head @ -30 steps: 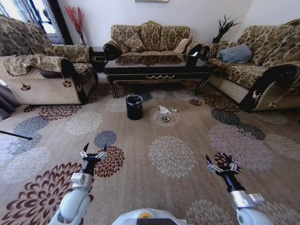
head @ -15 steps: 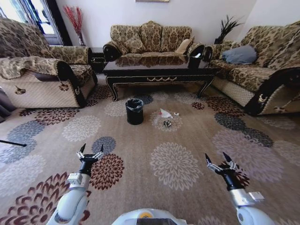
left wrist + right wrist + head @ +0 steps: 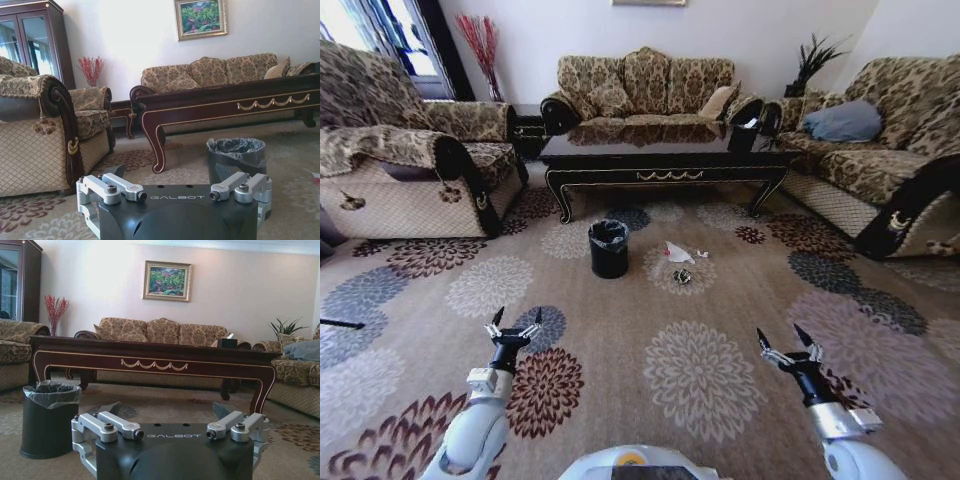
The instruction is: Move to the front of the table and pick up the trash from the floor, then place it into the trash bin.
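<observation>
- Zero pieces picked up so far, I'd say: the trash [image 3: 678, 258] lies on the floor [image 3: 700, 370] just right of the trash bin [image 3: 609, 248], in front of the table [image 3: 665, 160].
- Both arms are held low out front, left gripper [image 3: 515, 324] and right gripper [image 3: 785, 345], fingers spread apart, nothing in them.
- Robot looks well short of the litter, so the approach, grab and drop are all left.
- Wrist cams show a framed painting [image 3: 167, 281] on the wall; head cam crops it but shows the litter properly.

open right hand [image 3: 167, 412], trash bin [image 3: 47, 420], table [image 3: 150, 360]
</observation>
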`<state>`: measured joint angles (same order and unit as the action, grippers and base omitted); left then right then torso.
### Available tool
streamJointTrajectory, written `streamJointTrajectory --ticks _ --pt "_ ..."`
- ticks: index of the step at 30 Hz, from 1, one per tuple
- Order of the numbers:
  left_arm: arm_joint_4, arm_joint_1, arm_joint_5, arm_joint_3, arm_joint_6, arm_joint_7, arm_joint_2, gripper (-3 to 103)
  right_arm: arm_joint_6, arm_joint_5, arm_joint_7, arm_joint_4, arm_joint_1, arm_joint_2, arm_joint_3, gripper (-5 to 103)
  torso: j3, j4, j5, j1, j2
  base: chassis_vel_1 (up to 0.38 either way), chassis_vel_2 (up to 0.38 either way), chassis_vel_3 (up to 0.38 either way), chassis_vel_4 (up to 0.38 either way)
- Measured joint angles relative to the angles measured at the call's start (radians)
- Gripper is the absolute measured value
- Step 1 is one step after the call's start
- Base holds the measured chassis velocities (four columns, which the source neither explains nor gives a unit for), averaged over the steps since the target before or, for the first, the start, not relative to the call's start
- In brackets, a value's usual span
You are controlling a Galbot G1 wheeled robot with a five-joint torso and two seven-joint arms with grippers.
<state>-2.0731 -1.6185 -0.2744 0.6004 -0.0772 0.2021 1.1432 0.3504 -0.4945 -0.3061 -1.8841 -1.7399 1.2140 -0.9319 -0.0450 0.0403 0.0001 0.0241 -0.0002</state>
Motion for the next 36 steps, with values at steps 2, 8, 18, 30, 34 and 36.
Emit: streamJointTrajectory --ticks 2,8,18,30,34,36 --pt "0.000 -0.002 0.000 0.002 0.000 0.000 0.000 100 -0.001 0.001 0.000 -0.002 0.001 0.002 0.001 100 0.000 0.0000 -0.0001 0.000 0.000 -0.135 0.130 0.122 -0.128" --pt "-0.002 -0.001 0.000 0.004 0.001 0.002 0.000 100 -0.002 0.003 0.000 -0.004 0.000 0.004 0.004 100 0.000 0.0000 -0.0001 0.000 0.000 -0.146 0.141 0.141 -0.152" --pt "-0.005 -0.007 0.008 0.004 0.001 0.003 0.010 100 -0.002 0.003 -0.005 -0.011 -0.004 0.005 0.003 100 0.000 0.0000 -0.0001 0.000 0.000 -0.141 0.154 0.160 -0.148" --pt "-0.006 -0.020 0.017 0.012 -0.003 0.004 0.022 100 0.004 0.004 -0.008 -0.009 -0.005 0.007 0.004 100 0.000 0.0000 0.0000 0.000 0.000 -0.144 0.147 0.139 -0.145" --pt "-0.007 -0.022 0.015 0.017 -0.004 0.005 0.024 100 0.004 0.005 -0.008 -0.009 -0.005 0.006 0.004 100 0.000 0.0001 -0.0001 0.000 0.000 -0.144 0.140 0.134 -0.146" --pt "-0.006 -0.023 0.014 0.018 -0.004 0.005 0.024 100 0.004 0.005 -0.008 -0.009 -0.004 0.005 0.004 100 0.000 0.0000 -0.0001 0.000 0.000 -0.136 0.142 0.144 -0.144"
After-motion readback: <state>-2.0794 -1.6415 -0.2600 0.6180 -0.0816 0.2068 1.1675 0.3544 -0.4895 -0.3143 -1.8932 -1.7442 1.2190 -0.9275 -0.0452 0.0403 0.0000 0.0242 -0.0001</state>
